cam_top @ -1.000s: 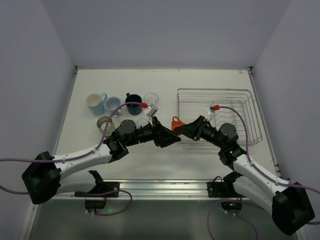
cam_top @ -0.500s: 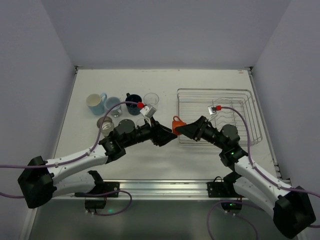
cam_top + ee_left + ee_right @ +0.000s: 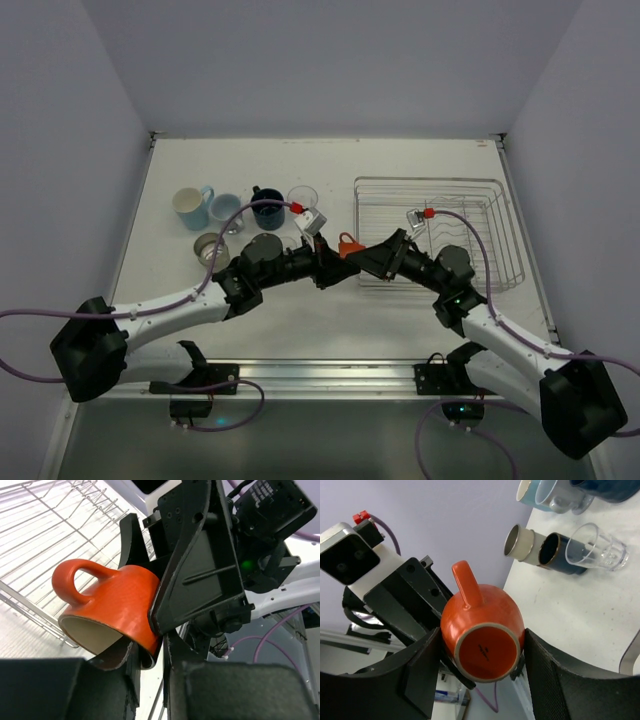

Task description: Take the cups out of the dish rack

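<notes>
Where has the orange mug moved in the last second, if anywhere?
Yes: the orange mug shifted slightly left, away from the dish rack.

The orange mug (image 3: 112,605) is glossy outside and cream inside, with a pale ring and a small dark mark on its base. The left gripper (image 3: 149,666) and right gripper (image 3: 482,634) are matt black; the arms are white with black joints and trail purple cables (image 3: 480,240). The dish rack (image 3: 500,230) is silver wire on an off-white table (image 3: 400,160). On the left sit a light blue mug (image 3: 190,208), a dark navy mug (image 3: 267,208), a clear glass tumbler (image 3: 302,199) and a tan cup (image 3: 209,247). The walls (image 3: 320,60) are pale lavender.
</notes>
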`<state>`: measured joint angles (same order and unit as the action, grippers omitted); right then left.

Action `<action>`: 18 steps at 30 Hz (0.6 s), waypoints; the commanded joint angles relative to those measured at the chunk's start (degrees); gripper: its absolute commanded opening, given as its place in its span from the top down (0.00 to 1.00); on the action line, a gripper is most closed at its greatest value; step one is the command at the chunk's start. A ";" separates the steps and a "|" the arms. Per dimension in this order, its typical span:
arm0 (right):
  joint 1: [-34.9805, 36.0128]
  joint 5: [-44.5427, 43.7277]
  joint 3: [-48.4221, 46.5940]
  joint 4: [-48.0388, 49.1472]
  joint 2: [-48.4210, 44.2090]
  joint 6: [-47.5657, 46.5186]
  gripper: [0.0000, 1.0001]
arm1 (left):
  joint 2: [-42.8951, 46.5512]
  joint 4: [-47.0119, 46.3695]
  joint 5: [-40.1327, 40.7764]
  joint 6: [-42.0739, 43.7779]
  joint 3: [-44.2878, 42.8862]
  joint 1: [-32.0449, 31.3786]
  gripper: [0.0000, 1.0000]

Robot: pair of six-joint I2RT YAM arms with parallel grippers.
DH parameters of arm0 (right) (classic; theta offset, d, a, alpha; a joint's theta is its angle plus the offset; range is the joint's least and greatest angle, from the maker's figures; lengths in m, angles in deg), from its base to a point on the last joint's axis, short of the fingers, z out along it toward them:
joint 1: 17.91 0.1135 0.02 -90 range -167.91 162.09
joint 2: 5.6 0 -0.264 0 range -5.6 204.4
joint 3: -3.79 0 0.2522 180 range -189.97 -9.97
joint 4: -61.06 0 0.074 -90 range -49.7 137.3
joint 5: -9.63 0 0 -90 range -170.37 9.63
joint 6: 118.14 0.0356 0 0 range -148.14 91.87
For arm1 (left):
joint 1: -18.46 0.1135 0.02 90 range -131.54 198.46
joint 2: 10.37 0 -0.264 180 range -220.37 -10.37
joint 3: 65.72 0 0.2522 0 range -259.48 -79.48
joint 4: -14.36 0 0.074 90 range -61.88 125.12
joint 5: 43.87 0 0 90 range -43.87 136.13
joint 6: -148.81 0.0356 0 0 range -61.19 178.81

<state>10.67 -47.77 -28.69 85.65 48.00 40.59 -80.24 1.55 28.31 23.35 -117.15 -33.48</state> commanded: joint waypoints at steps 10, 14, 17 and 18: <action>0.60 -2.97 -0.96 -1.33 -3.93 -0.60 0.02 | 7.63 6.51 10.51 5.31 -0.30 -0.26 1.00; 0.51 -6.58 -2.02 -8.72 -6.75 -4.47 0.01 | 13.16 17.66 15.71 5.49 0.05 -0.26 1.00; 0.60 -7.55 -3.42 -13.72 -8.16 -7.99 0.01 | 15.81 25.20 20.80 5.67 -2.91 -0.18 1.00; 0.51 -8.51 -3.86 -17.04 -8.69 -9.13 0.01 | 14.59 28.38 22.20 5.93 -4.24 -0.18 1.00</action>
<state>11.17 -52.84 -29.17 76.01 40.86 36.77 -66.09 20.65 42.65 27.13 -117.48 -34.01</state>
